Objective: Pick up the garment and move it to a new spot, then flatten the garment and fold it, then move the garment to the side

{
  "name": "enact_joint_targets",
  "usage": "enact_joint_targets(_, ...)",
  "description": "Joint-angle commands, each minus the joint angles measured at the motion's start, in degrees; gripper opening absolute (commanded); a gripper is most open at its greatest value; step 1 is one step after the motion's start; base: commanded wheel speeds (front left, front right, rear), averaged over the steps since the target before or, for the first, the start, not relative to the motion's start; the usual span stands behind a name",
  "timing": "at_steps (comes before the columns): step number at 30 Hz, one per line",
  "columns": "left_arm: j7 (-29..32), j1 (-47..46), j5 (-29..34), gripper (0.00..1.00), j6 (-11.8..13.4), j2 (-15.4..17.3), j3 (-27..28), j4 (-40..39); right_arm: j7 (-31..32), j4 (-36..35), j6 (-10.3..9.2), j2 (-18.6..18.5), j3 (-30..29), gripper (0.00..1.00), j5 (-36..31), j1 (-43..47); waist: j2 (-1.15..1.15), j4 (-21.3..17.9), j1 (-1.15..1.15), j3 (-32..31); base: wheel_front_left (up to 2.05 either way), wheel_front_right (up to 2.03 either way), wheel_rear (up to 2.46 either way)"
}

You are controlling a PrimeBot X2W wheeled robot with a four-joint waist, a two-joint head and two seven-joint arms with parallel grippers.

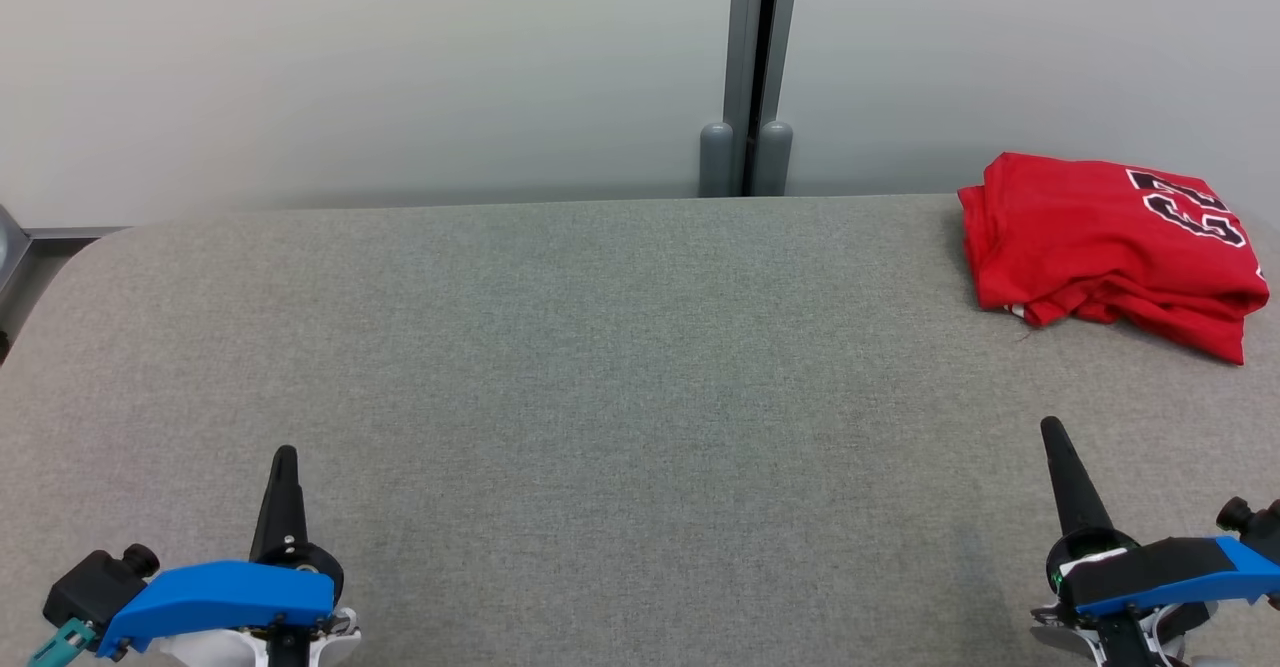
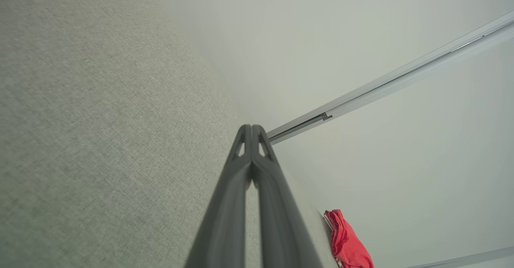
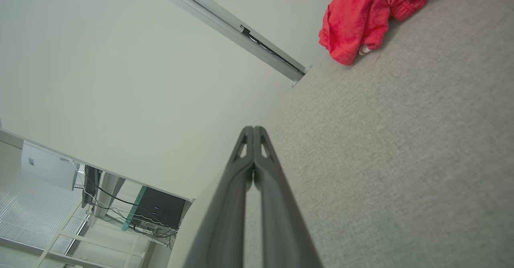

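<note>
From my station I saw a wide surface (image 1: 600, 367) covered in grey woven cloth, with a rounded corner at the far left. Behind it stood a plain pale wall (image 1: 350, 67), divided by a grey vertical metal profile (image 1: 750, 57) with a dark slot in the middle and two small round grey caps (image 1: 745, 157) at its foot, just at the far edge of the surface. The garment (image 1: 1100, 237), red with a white and black number printed on it, lay folded in a thick bundle at the far right of the surface, close to the far edge. The left gripper (image 1: 285, 459) hung over the near left part of the cloth, its two dark fingers pressed together and holding nothing. The right gripper (image 1: 1052, 429) was over the near right part, also closed with nothing between the fingers, and it was apart from the garment, which lay farther away from it. In the right wrist view, past the edge of the surface, I could see a dark box (image 3: 158, 209) with loose cables on a pale frame.
</note>
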Motion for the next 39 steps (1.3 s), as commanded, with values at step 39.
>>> enact_joint_targets(39, 5.15, -2.81, -21.2, 0.0, -2.12, -0.42, 2.67, -0.61, 3.26, 1.37, 0.03, -0.17, -1.08, 0.0, 22.07, -2.18, 0.0, -0.37, 0.0, -0.62, 0.0, 0.0, 0.0)
